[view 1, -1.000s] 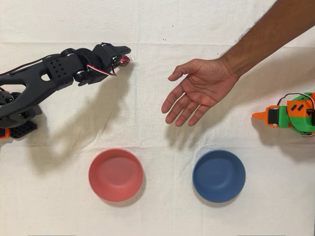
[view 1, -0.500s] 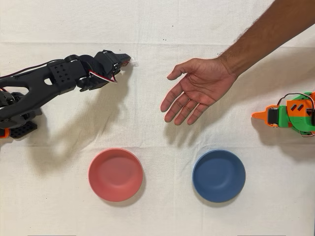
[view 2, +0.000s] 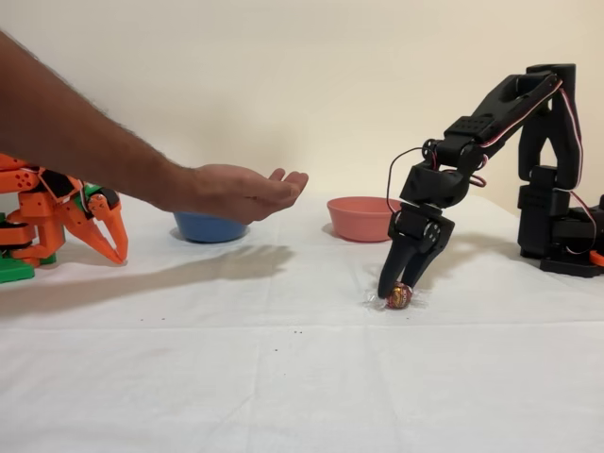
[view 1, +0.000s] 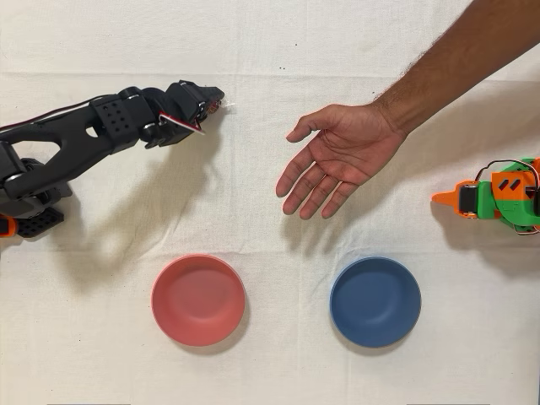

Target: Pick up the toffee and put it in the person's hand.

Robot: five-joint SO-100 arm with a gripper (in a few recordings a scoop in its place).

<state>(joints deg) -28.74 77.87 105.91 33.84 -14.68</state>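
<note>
The toffee [view 2: 399,298], a small dark red foil sweet with clear twisted ends, lies on the white cloth. In the overhead view only a sliver of the toffee [view 1: 218,105] peeks out from under the fingers at upper left. The black arm's gripper [view 2: 396,289] points down with its tips part open around the sweet, which still touches the cloth. From above, the gripper [view 1: 213,101] sits well to the left of the person's hand [view 1: 337,156]. The hand [view 2: 236,193] hovers palm up above the table with fingers spread.
A red bowl [view 1: 198,299] and a blue bowl [view 1: 375,301] stand along the near side in the overhead view, below the hand. The idle orange arm [view 1: 494,198] rests at the right edge. Bare cloth lies between gripper and hand.
The gripper lowered onto the toffee, still part open; a second ago the sweet lay exposed just beyond the tips. The hand stayed put.
</note>
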